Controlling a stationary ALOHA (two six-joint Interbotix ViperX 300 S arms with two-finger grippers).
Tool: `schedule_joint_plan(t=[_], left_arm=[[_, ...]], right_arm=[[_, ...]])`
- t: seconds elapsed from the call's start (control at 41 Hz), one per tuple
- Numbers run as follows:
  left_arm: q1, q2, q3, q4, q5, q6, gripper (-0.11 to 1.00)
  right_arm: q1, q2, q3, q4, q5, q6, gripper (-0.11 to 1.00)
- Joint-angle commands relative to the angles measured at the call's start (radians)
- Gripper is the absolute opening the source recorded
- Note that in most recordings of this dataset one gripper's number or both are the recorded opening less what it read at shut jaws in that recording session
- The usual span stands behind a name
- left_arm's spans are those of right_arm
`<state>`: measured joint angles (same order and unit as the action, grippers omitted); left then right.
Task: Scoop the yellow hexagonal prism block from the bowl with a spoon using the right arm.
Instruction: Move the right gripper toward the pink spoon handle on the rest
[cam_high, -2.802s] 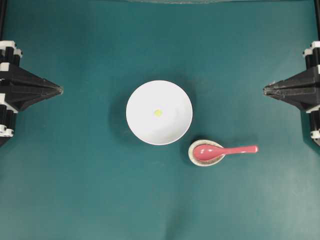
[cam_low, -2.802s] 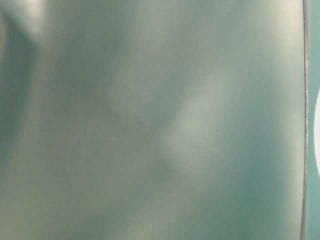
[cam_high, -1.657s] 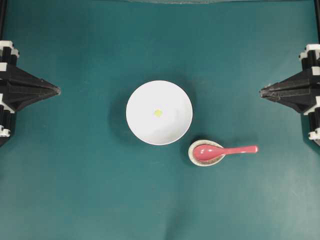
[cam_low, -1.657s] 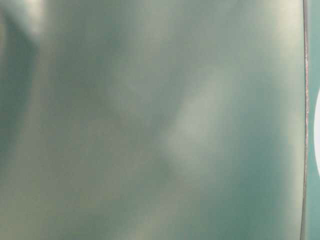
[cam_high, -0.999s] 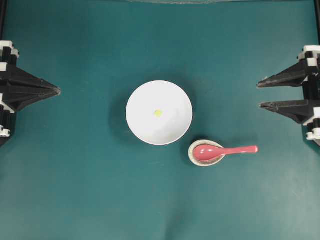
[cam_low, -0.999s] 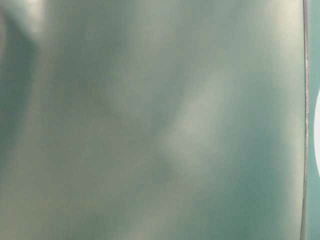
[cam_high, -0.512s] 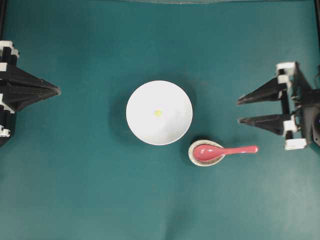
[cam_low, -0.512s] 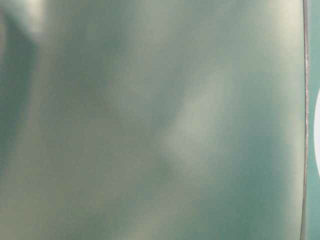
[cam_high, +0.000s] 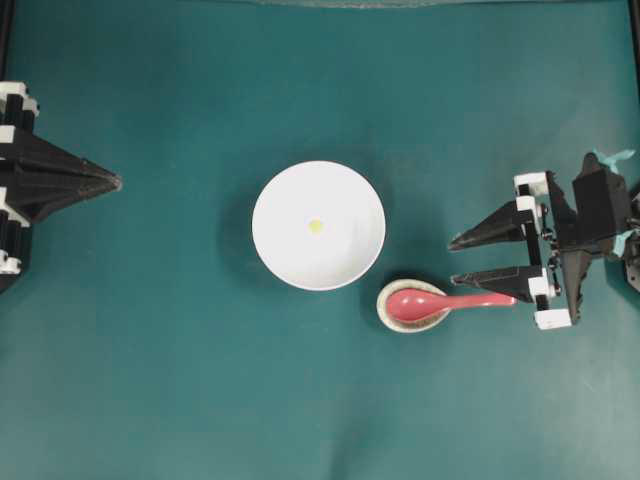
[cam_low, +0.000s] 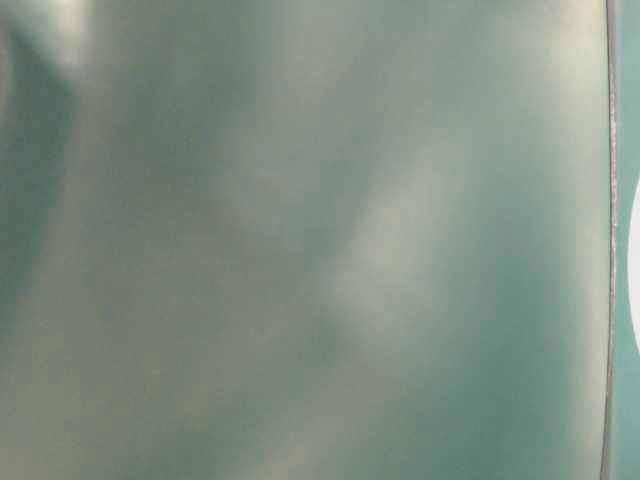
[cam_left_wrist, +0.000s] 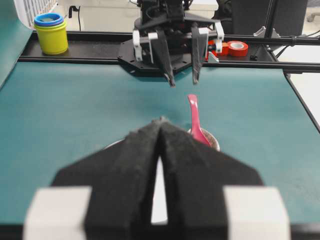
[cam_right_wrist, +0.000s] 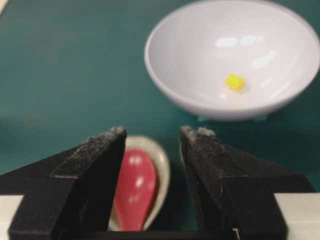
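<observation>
One tiny bright yellow hexagonal prism block (cam_high: 316, 226) inside white bowl (cam_high: 290, 258)

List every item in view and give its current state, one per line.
right gripper: open, empty, over the handle end of the spoon
left gripper: shut, empty
spoon: scoop resting in the spoon rest, ungripped
yellow block: lying in the bowl
bowl: upright on the table
</observation>
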<state>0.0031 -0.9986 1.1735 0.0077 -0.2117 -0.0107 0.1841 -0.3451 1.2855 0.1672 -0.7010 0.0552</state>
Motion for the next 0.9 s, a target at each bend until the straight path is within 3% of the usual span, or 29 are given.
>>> schedule_joint_plan(t=[0.0,0.317,0.634,0.877], left_arm=[[0.002,0.009,-0.025,0.003,-0.003,0.0,-0.01],[0.0,0.009,-0.023,0.003,-0.005,0.0,-0.01],[0.002,0.009,-0.023,0.002,-0.003,0.0,-0.01],[0.0,0.009,-0.023,0.002,-0.005,-0.002,-0.01]], right_arm=[[0.037,0.032,0.006,0.029,-0.063,-0.003,0.54],[0.158,0.173,0.035,0.146,-0.227,0.002,0.54],[0.224,0.316,0.035,0.202,-0.325,0.034,0.54],[0.238,0.37,0.034,0.238,-0.328,0.04,0.54]])
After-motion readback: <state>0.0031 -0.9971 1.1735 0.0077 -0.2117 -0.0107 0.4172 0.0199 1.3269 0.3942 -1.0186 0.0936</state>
